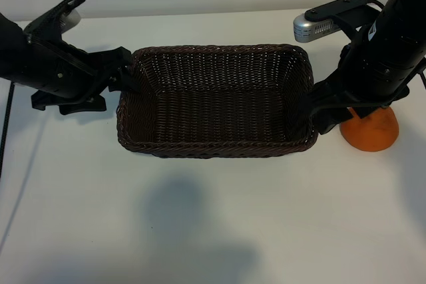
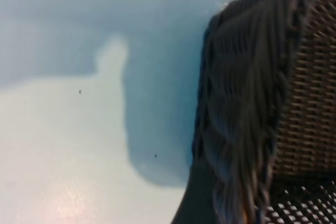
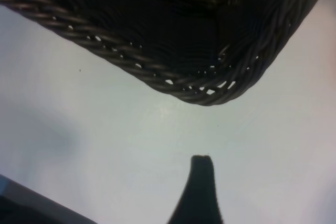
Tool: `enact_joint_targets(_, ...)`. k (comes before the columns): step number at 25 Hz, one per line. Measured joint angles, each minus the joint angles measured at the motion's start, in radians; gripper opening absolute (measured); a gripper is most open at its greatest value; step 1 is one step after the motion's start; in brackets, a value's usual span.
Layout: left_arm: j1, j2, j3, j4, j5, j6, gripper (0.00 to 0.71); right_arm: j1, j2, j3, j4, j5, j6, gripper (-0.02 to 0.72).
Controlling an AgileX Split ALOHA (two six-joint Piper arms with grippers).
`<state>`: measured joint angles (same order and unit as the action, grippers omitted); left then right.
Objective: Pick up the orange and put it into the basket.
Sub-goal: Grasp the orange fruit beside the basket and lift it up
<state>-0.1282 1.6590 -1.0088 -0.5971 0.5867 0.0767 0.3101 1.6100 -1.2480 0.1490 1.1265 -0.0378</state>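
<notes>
Exterior: the orange (image 1: 373,134) sits on the table right of the basket (image 1: 216,145), under your right gripper (image 1: 326,118), which is spread wide and empty. Left gripper (image 1: 126,74) at the basket's left rim, fingers spread wide. Left wrist: basket wall and bare table. Right wrist: basket corner, one fingertip (image 3: 201,169), nothing held. The fruit looks firm, round, likely to roll; grip across its middle.

Open basket, crowded ends

The basket (image 1: 216,101) has an unobstructed open interior from above. The left gripper (image 1: 123,71) crowds its left rim; the right gripper (image 1: 319,114) stands against its right end, between it and the orange (image 1: 373,131). The table (image 1: 200,224) in front lies open.
</notes>
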Motion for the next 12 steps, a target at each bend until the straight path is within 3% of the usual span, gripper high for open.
enact_joint_targets(6, 0.000, -0.048, -0.025, 0.084, 0.076, -0.010, 0.632, 0.000, 0.000, 0.000, 0.000, 0.006, 0.000, 0.595)
enact_joint_targets(12, 0.000, -0.062, -0.164, 0.294, 0.222, -0.116, 0.615, 0.000, 0.000, 0.000, 0.000, 0.013, 0.000, 0.595)
